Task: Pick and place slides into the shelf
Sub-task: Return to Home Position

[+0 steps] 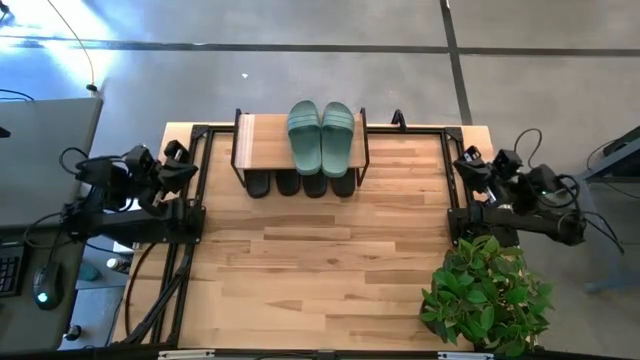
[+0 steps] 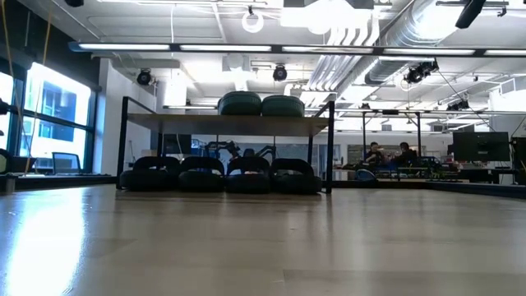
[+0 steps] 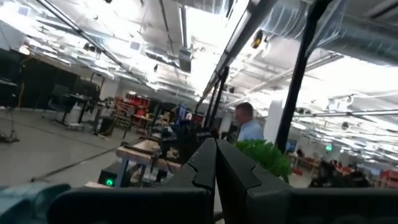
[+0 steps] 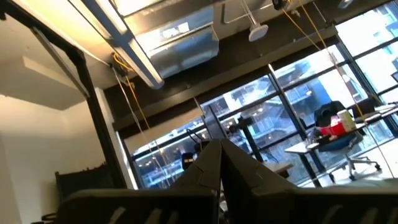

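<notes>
Slides all sit at the shelf (image 1: pixel 262 140), far-centre of the table (image 1: pixel 320 270), well apart from both grippers. Sage-green pair (image 1: pixel 321 137) lies side by side on the top board, twd its right end, the two touching or nearly so. Four black slides (image 1: pixel 300 183) stand in a row on the tabletop under the board. Left gripper (image 3: pixel 216 149) is pulled back at the table's left edge w/ its arm folded, and right gripper (image 4: pixel 221 146) is likewise at the right edge, beside a potted plant (image 1: pixel 485 295) on the near right corner. Each wrist view shows its two fingers pressed together, nothing between them. From above, the board hides most of the black slides and only their near ends poke out. In the low view they read as dark humps against the bright room; straps are hard to make out, and neighbours look as if they touch, but can't be sure.
</notes>
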Tool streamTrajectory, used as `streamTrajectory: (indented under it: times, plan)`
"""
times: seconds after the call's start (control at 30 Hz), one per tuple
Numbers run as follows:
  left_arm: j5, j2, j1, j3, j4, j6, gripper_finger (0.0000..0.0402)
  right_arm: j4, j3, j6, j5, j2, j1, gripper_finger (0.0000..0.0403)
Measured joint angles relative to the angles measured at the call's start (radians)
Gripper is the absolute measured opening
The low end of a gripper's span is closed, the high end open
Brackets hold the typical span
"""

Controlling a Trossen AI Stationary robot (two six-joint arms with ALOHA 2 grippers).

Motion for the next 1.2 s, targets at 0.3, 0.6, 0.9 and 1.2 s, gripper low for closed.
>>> streamTrajectory:
  times: [0.3,0.6,0.9,1.2]
  plan:
    - [-0.022,-0.046,0.000,-0.060,0.009,-0.006,0.0000,0.015,-0.012,0.020,0.000,0.000,0.000,0.0000]
    - [-0.016,-0.045,0.000,-0.187,0.145,-0.052,0.0000,-0.005,-0.012,0.042,0.000,0.001,0.000,0.0000]
    - [-0.034,-0.045,0.000,-0.376,0.353,-0.061,0.0000,-0.017,-0.012,0.066,0.007,0.002,0.000,0.0000]
    - [-0.050,-0.045,0.000,-0.455,0.424,-0.088,0.0000,0.103,-0.068,0.066,0.035,0.009,0.000,0.0000]
